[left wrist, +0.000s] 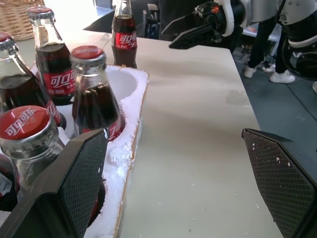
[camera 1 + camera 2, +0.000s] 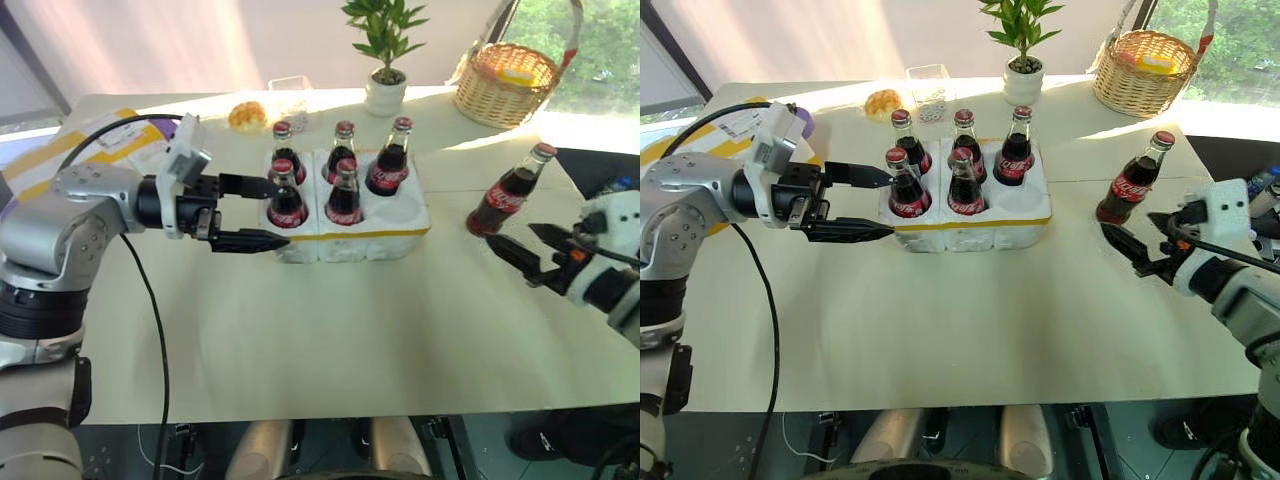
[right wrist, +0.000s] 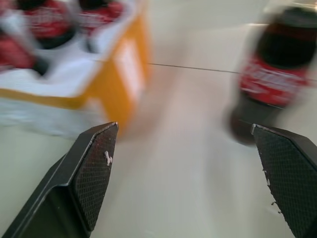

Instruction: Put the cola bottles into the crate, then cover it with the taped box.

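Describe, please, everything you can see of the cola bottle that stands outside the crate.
The lone cola bottle is small, clear glass full of dark cola, with a red label bearing white lettering and a red-pink cap on. It stands on the table, looking slightly tilted in the head views, to the right of the white foam crate and apart from it. Nothing touches it; the right gripper is open just in front of it, not around it.

You see a sunlit cream table (image 2: pixel 330 340), a potted plant (image 2: pixel 385 50) beside a wicker basket (image 2: pixel 505 82), near the window (image 2: pixel 590 40).
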